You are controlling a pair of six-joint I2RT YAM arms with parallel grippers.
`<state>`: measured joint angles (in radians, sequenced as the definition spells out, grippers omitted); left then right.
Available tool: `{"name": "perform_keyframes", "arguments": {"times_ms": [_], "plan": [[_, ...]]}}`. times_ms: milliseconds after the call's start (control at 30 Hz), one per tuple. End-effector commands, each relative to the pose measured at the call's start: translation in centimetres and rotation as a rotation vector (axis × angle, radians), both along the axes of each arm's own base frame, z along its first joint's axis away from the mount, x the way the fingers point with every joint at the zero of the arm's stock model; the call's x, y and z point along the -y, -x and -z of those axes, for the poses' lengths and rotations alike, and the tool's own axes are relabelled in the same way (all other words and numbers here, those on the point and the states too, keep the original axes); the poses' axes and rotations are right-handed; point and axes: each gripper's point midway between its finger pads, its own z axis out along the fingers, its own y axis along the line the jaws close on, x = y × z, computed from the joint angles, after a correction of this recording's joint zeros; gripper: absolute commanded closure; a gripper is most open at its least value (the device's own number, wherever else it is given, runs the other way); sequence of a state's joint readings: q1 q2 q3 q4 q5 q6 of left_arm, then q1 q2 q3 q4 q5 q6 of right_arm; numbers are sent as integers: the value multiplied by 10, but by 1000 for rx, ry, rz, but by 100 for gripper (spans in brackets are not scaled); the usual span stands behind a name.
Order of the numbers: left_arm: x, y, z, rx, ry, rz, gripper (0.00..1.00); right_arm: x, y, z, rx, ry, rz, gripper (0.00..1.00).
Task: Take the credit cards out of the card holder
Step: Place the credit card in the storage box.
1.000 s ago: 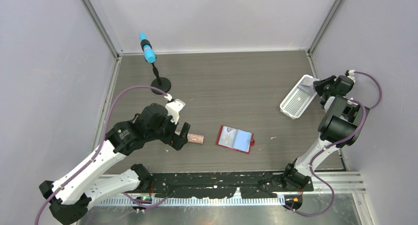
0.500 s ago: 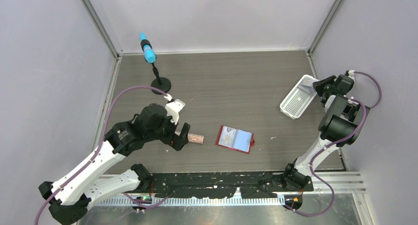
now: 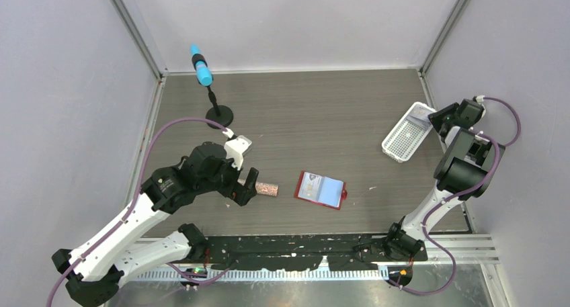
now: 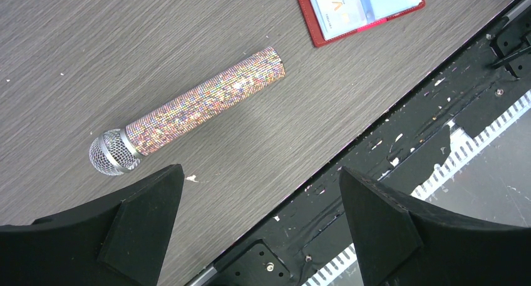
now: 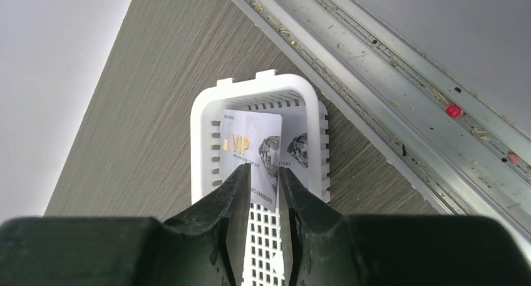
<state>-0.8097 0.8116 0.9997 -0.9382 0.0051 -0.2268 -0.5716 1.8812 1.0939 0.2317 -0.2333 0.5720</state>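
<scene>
On the grey surface point(image 3: 322, 119), your left pincer point(image 4: 258, 173) gapes over the glitter microphone point(image 4: 206, 101). Your right pincer point(image 5: 263, 170), barely parted, straddles a VIP credit card point(image 5: 250, 142) in the white basket point(image 5: 201, 154); grip unclear.

A red book-style folding card holder point(image 3: 320, 189) lies open flat at the table's five o'clock, with a pale VIP card point(image 4: 338, 1) in its blue pocket. Two grey-white credit cards point(image 5: 250, 158) overlap in the white perforated basket point(image 5: 199, 142) at three o'clock.

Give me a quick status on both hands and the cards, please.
Left hand open, over mic near wallet. Right hand slightly open over basket, two cards lying in it. Wallet open, one VIP card inside. Nothing blocking the wallet.
</scene>
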Motion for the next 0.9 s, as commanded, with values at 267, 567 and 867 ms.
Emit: {"name": "perform_keyframes", "arguments": {"times_ms": [267, 567, 867], "plan": [[3, -2, -9, 41, 33, 16, 0, 25, 3, -12, -48, 40, 90, 66], [2, -2, -9, 43, 33, 11, 0, 31, 5, -15, -74, 40, 121, 62], [-4, -8, -8, 65, 15, -26, 0, 19, 2, -44, -55, 94, 91, 62]]}}
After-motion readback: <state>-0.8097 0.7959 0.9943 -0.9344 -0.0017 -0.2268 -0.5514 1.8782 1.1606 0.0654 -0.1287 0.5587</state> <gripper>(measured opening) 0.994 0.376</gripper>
